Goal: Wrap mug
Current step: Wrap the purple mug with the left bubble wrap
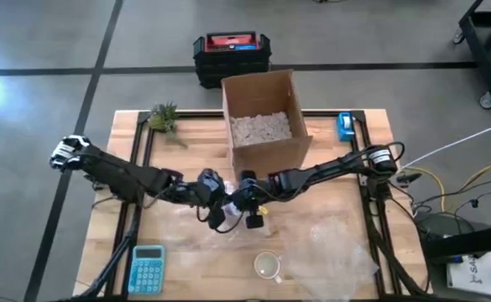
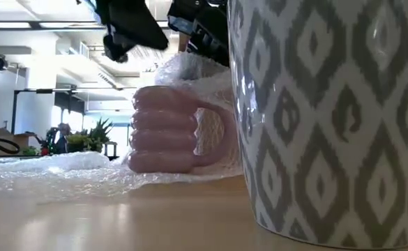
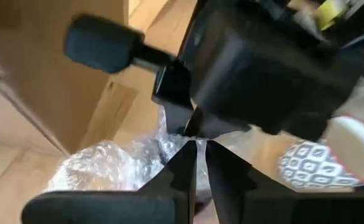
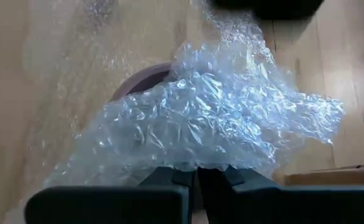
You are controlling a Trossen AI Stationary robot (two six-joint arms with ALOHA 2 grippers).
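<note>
A pink ribbed mug point(image 2: 163, 136) stands on a sheet of clear bubble wrap point(image 2: 64, 171) at the table's middle. In the right wrist view its rim point(image 4: 141, 81) shows under a bunched flap of the wrap point(image 4: 213, 124). My left gripper point(image 1: 214, 210) and my right gripper point(image 1: 247, 210) meet tip to tip just above it, each shut on the wrap. A grey-and-white patterned mug point(image 1: 268, 267) stands apart near the front edge, and fills the right of the low view point(image 2: 329, 118). My left gripper pinches a thin bit of the bubble wrap point(image 3: 197, 144) between its two shut fingers point(image 3: 182, 168). The wrap bunches just beyond them point(image 3: 107, 165). My right gripper's body hides the rest. My right gripper pinches the bunched edge of the bubble wrap flap point(image 4: 197, 163) between its two fingers point(image 4: 169, 177), slanting down from the table's right. The flap stands raised and crumpled over the pink mug, and the rest of the sheet lies on the table.
An open cardboard box point(image 1: 262, 117) holding packing peanuts stands at the far middle. A blue calculator point(image 1: 147, 268) lies at the near left, a small plant point(image 1: 165, 117) at the far left, a blue tape dispenser point(image 1: 344, 126) at the far right. More bubble wrap point(image 1: 337, 247) spreads to the near right.
</note>
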